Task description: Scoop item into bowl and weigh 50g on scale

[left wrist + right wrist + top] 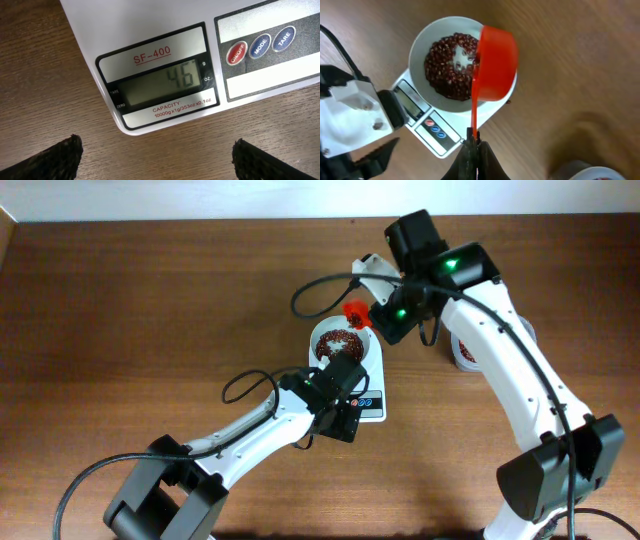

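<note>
Right tool point(472, 139) clamps a red plastic scoop point(496, 60) over the round white bowl point(418, 49) ahead; flat white scale point(150, 27) shows 46, so extra dark-red beans point(445, 72) could pass 50.

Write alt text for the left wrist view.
The grey display on the white scale reads 46, close up, beside a red button and two blue buttons. The scale sits on a brown wooden table, with black fingertips of the left gripper apart at the bottom corners.
</note>
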Tool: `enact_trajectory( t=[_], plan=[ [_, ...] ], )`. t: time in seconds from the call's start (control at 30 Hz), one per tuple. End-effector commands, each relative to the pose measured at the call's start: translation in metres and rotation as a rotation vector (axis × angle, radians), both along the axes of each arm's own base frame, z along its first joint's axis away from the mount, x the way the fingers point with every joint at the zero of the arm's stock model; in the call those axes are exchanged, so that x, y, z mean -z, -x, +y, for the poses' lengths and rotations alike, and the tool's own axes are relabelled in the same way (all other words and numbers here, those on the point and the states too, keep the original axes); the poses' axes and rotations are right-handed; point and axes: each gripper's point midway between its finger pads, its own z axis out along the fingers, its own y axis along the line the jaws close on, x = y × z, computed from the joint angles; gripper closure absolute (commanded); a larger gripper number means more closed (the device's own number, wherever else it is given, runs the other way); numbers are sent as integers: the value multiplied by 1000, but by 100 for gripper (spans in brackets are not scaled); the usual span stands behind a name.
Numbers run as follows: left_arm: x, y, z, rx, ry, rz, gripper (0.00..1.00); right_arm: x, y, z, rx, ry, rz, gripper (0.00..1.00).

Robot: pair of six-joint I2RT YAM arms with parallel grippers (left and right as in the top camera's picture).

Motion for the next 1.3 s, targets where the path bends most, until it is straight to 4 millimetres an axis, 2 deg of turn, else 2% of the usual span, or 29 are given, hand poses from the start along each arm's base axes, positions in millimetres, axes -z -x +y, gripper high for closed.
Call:
enact_trajectory(
  t=[0.0,0.1,0.23,0.27,0.5,0.63,0.73,0.77,0.83,0.9,0.97,1.03,1.1,1.17,1.2,1.27],
  plan=[
    [3,1,1,-7,-4,10,1,-15,-8,-3,-25,104,-114,96],
    [3,1,1,-6,-3,10,1,-14,-2,8,-120,127,-131,96],
    [3,1,1,-6,-4,11,1,-14,1,13,-188,167,-150,96],
    [3,1,1,-6,-4,11,1,-15,-3,8,-148,191,-164,96],
    [3,1,1,-6,-4,11,1,-15,-3,8,-138,189,-161,96],
    [3,1,1,-7,-4,10,1,-14,5,21,-184,154,-146,96],
    [3,1,1,-7,-4,10,1,-13,6,19,-163,199,-157,96],
    [3,1,1,-6,-4,11,1,-14,4,16,-107,212,-164,96],
    [3,1,1,-7,-4,10,1,-13,9,23,-129,175,-141,96],
    [3,1,1,-6,-4,11,1,-15,-1,5,-23,253,-178,96],
    [3,1,1,-6,-4,11,1,-13,5,17,-72,195,-150,96],
    [3,1,2,-7,-4,11,1,-13,4,13,-62,197,-143,96],
    [3,2,2,-6,-5,12,1,-14,-1,9,19,169,-138,96],
    [3,2,2,-6,-7,14,1,-13,-7,-6,117,97,-86,96],
    [3,2,2,-6,-7,14,1,-12,-6,-9,125,18,-31,96],
    [3,2,2,-3,-8,14,1,-13,-4,-27,176,-111,72,96]
  ],
)
